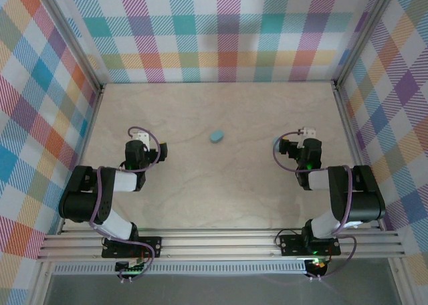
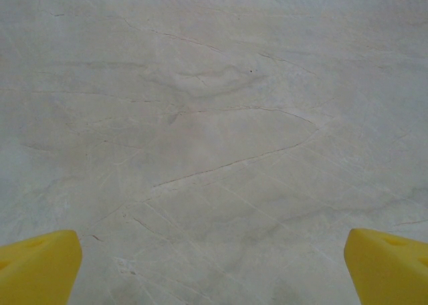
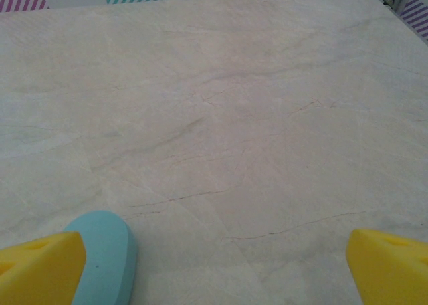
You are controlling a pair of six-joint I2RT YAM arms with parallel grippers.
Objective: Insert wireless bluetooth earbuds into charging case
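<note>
One light-blue oval piece of the charging case [image 1: 217, 136] lies on the pale table near its middle, between the two arms. A second similar oval [image 3: 103, 261] lies flat just inside the left yellow fingertip [image 3: 40, 268] of my right gripper [image 3: 214, 258], which stands open and low over the table. From above, this oval [image 1: 277, 143] peeks out left of the right wrist [image 1: 307, 150]. My left gripper [image 2: 212, 258] is also open, with bare tabletop between its yellow fingertips [image 2: 37, 265]. The earbuds are out of view.
Plaid walls enclose the table [image 1: 221, 198] at the back and both sides, with metal posts at the corners. An aluminium rail [image 1: 221, 243] carrying both arm bases runs along the near edge. The left arm [image 1: 134, 159] sits well left of the middle oval.
</note>
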